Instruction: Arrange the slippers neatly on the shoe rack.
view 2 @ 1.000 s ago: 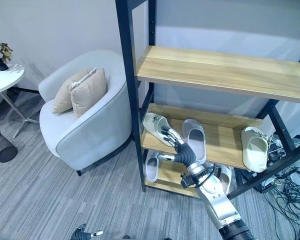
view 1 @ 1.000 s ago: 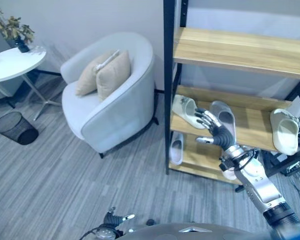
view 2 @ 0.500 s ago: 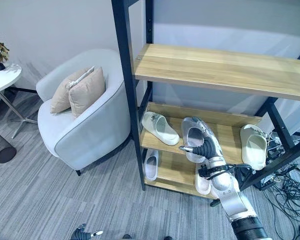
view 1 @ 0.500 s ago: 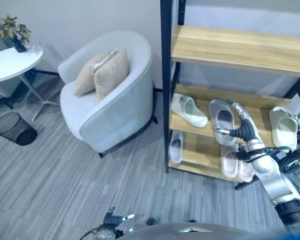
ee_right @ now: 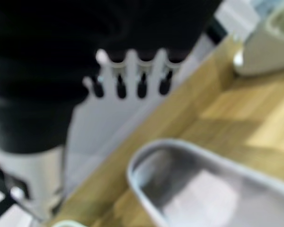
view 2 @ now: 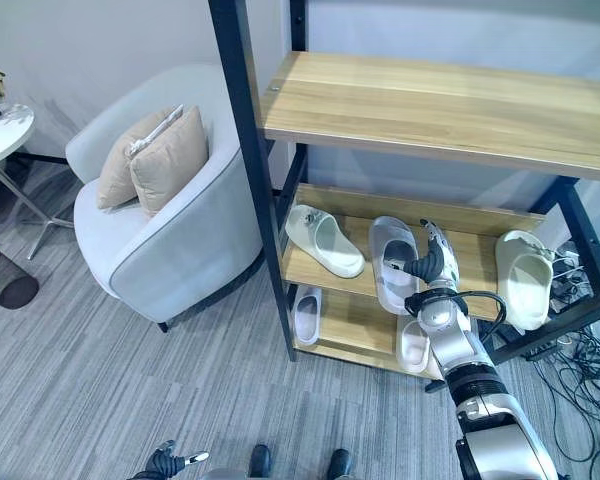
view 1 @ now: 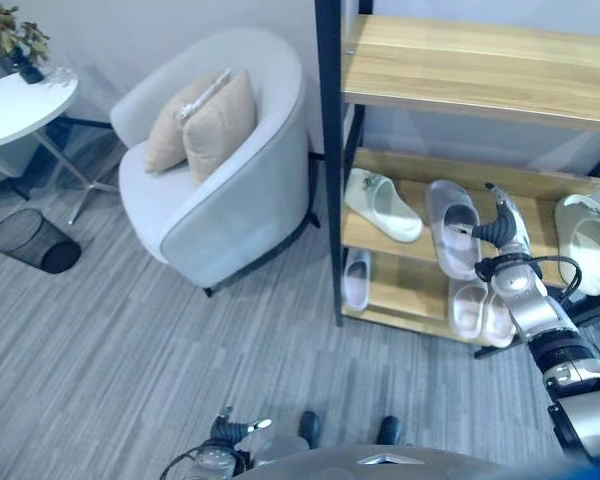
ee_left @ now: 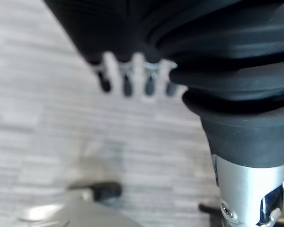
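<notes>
The shoe rack's middle shelf (view 1: 525, 215) carries a white slipper (view 1: 383, 205) at its left, a grey see-through slipper (view 1: 450, 228) in the middle and a cream slipper (view 1: 590, 243) at the right. On the bottom shelf a white slipper (view 1: 357, 280) lies at the left and a pale pair (view 1: 480, 310) further right. My right hand (view 1: 502, 225) hovers by the grey slipper's right edge, fingers (ee_right: 132, 71) straight and holding nothing. In the right wrist view the grey slipper (ee_right: 194, 189) lies just past them. My left hand (view 1: 235, 432) hangs low over the floor, fingers (ee_left: 132, 78) straight.
The rack has a black metal frame (view 1: 330, 160) and a bare wooden top shelf (view 1: 480, 65). Left of it stand a pale armchair (view 1: 230, 215) with two cushions, a round white table (view 1: 25, 105) and a black wire bin (view 1: 32, 240). Cables (view 2: 580, 370) lie at the right.
My right hand has moved right, from over the gap between the white and grey slippers to the grey slipper's right side, and its fingers are still straight. The camera has shifted a little.
</notes>
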Controlling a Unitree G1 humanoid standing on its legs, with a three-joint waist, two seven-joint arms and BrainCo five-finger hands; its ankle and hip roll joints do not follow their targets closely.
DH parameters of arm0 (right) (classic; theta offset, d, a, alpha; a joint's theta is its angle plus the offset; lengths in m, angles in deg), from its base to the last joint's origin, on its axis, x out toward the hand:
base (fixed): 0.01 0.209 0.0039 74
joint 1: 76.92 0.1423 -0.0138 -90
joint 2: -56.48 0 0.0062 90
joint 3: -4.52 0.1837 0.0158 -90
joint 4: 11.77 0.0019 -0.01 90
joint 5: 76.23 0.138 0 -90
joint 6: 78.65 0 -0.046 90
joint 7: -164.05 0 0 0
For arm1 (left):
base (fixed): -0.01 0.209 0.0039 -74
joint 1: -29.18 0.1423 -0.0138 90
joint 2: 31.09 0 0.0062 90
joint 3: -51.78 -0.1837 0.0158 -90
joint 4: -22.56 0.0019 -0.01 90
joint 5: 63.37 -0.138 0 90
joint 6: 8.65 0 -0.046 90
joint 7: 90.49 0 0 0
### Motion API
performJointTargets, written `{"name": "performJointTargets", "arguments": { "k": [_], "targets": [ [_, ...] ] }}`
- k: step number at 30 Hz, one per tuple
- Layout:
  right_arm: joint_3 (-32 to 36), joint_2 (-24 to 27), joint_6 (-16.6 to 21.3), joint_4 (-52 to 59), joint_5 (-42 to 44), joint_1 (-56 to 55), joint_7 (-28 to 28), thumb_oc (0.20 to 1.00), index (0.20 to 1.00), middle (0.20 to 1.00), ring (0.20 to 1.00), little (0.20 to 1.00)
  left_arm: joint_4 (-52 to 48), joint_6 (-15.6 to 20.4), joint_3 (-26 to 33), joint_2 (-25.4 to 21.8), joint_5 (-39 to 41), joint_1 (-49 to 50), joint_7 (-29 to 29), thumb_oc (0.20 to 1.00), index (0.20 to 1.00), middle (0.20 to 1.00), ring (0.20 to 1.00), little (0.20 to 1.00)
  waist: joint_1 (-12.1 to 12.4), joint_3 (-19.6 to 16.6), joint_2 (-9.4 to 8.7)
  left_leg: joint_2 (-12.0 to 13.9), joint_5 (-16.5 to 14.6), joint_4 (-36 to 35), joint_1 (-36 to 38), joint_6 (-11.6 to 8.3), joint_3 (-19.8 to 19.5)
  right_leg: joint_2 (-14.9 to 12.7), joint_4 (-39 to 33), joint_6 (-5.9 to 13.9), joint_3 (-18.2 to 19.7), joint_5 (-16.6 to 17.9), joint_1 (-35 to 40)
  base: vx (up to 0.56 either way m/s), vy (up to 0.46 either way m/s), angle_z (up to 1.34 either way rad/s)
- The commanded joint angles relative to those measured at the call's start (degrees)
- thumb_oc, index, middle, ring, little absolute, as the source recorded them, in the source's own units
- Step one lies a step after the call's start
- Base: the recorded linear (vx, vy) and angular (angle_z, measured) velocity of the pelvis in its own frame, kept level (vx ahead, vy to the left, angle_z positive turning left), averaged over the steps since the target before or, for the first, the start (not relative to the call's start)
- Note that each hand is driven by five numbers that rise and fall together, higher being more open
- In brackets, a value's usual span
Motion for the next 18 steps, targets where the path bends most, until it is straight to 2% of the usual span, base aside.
{"name": "performJointTargets", "arguments": {
  "k": [1,5,6,11,18],
  "targets": [
    [-1.32,1.75,3.84,-3.24,3.49,5.56,-2.54,1.0,1.0,1.0,1.0,1.0,2.6,1.93,-3.3,3.02,1.39,-3.17,0.8,1.0,1.0,1.0,1.0,1.0,0.73,-0.86,-2.45,-1.93,-3.22,0.25,-3.27,-0.68,-1.76,-3.86,0.82,5.75,2.19,-4.95,3.05,0.01,0.023,0.04],
    [-1.5,2.52,1.86,-8.09,4.35,10.51,-5.67,1.0,1.0,1.0,1.0,1.0,2.42,2.35,-3.94,3.33,3.12,-3.49,1.81,1.0,1.0,1.0,1.0,1.0,1.01,-0.25,-2.1,-2.07,-2.77,0.25,-4.73,-0.78,-1.81,-3.97,0.96,5.85,2.05,-4.64,1.74,0.0,0.017,0.04],
    [-1.01,2.45,0.78,-9.6,4.52,12.25,-7.91,1.0,1.0,1.0,1.0,1.0,2.11,2.4,-4.26,3.46,3.83,-3.75,2.23,1.0,1.0,1.0,1.0,1.0,1.04,0.1,-1.98,-2.12,-2.59,0.25,-5.36,-0.81,-1.8,-4.0,1.02,5.85,1.99,-4.49,1.26,0.0,0.0,0.0],
    [0.67,3.21,0.24,-10.69,5.14,13.08,-11.14,1.0,1.0,1.0,1.0,1.0,1.84,2.25,-4.42,3.57,4.55,-3.69,2.45,1.0,1.0,1.0,1.0,1.0,0.86,0.43,-1.85,-2.1,-2.46,0.25,-5.76,-0.85,-1.93,-4.0,1.3,5.82,1.91,-4.46,0.85,0.0,0.0,0.0],
    [0.17,3.62,-2.31,-16.81,8.49,12.9,-7.36,1.0,1.0,1.0,1.0,1.0,0.74,2.16,-4.14,3.17,5.97,-3.16,1.9,1.0,1.0,1.0,1.0,1.0,0.51,0.66,-1.78,-2.2,-2.67,0.25,-5.42,-0.82,-2.02,-4.03,1.34,5.8,1.71,-4.54,1.27,0.05,-0.004,0.0]
  ]
}}
